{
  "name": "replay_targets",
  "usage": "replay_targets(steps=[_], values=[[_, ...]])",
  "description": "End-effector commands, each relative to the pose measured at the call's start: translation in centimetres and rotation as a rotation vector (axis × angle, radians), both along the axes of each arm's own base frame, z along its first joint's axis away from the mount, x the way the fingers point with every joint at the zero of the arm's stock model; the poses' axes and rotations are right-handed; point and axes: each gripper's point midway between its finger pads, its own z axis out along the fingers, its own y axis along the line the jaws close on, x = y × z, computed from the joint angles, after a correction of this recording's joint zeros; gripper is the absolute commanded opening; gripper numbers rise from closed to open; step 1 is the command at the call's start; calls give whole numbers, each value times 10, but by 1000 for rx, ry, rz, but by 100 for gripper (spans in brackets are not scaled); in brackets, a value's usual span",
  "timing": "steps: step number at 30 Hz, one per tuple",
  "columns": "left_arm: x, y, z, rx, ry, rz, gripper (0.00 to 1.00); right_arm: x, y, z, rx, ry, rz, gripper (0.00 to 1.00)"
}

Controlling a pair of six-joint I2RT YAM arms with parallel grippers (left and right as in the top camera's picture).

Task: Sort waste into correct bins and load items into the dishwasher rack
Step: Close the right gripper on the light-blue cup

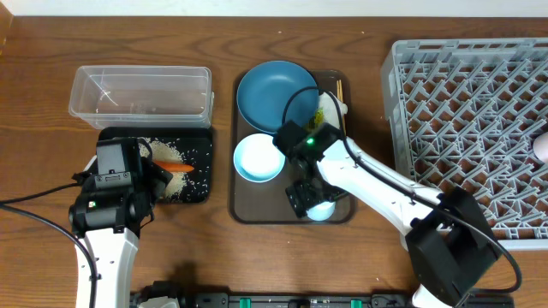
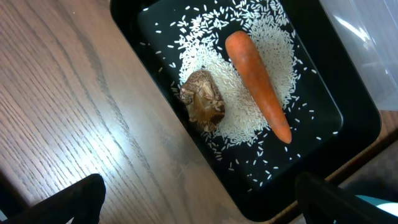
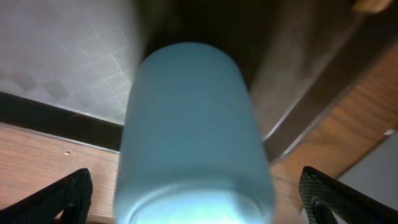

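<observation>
One small pale cup (image 3: 196,130) stands on the brown serving tray (image 1: 257,201), at the corner nearest the robot and just beside the white bowl (image 1: 257,158). The right end effector (image 3: 196,199) straddles it, fingers wide apart, clear of both walls; the view is blurred. The cup is probably light, rigid, smooth-glazed and breakable. Best pinched squarely across mid-body with modest force, lest it squirt free. The left end effector (image 2: 199,202) hangs spread above the black tray (image 2: 367,118) holding the carrot (image 2: 258,81) and rice (image 2: 249,37).

Glossy black tray (image 2: 329,115), clear plastic tub (image 1: 163,90), grainy wooden table (image 2: 68,112).
</observation>
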Motion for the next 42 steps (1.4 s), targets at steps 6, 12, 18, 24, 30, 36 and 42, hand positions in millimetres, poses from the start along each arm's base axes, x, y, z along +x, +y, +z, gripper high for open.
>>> replay_targets(steps=[6, 12, 18, 24, 30, 36, 42], values=[[1, 3, 5, 18, -7, -2, 98, -6, 7, -10, 21, 18, -5, 95], [1, 3, 5, 18, -7, -2, 98, -1, 12, -11, 42, -4, -4, 85], [1, 3, 5, 18, -7, -2, 98, 0, 4, -10, 7, -11, -1, 82], [1, 3, 5, 17, -7, -2, 98, -2, -6, -9, -28, 5, -13, 79], [1, 3, 5, 17, -7, -2, 98, 0, -4, -9, -19, -5, -13, 73], [1, 3, 5, 18, -7, -2, 98, 4, 0, -10, -4, -20, -13, 70], [1, 3, 5, 17, -7, -2, 98, 4, 0, -10, -4, -20, -13, 65]])
